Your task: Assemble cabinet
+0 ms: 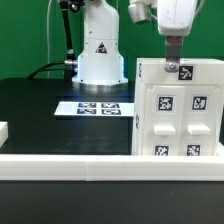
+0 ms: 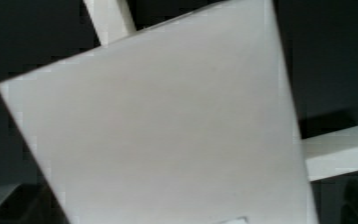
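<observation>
Exterior view: the cabinet (image 1: 178,108), a large white box, stands upright on the black table (image 1: 40,110) at the exterior view's right, close to the white rail (image 1: 70,165) that runs along the near edge. Its facing side carries four square black-and-white tags in two rows. One further tag sits at the top edge, on the wide piece across the cabinet's top, under the gripper (image 1: 173,63).

The gripper comes down from above onto the cabinet's top edge, its fingers reaching that tagged piece. The fingers are open, not clamped on it.

The marker board (image 1: 96,108) lies flat on the table, in front of the white robot base (image 1: 101,50), to the exterior view's left of the cabinet and apart from it. A small white part (image 1: 3,131) shows at the exterior view's left edge.

Wrist view: a broad, blurred white panel (image 2: 158,125) fills most of the frame, tilted, with dark table surface around it.
</observation>
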{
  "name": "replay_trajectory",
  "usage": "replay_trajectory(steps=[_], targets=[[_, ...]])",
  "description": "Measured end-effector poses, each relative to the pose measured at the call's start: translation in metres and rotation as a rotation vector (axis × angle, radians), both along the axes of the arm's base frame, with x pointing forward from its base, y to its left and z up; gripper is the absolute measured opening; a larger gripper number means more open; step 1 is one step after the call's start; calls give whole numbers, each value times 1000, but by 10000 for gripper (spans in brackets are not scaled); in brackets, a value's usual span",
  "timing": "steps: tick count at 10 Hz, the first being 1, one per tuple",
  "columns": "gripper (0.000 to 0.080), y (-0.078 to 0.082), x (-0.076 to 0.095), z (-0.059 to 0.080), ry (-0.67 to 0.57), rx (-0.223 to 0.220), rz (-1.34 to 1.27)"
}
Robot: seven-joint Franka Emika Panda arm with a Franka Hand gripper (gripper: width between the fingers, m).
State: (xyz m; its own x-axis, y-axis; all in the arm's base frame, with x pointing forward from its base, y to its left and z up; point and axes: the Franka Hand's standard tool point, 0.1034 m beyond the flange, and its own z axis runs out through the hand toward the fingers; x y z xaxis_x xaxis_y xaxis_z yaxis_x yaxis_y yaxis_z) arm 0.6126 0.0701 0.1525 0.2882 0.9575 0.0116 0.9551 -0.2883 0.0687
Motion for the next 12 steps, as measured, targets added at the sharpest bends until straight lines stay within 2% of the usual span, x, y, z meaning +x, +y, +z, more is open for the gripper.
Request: replay_trajectory(steps=[1,2,3,6,9,12], targets=[[665,0,0,0,0,0,-4],[665,-1,0,0,1,0,-6],[560,-2,0,-1,1,0,-8],[561,-3,0,-1,1,2,-40],[561,-2,0,-1,0,16,-241],[563,-1,-3,-1,-10,45,-555]])
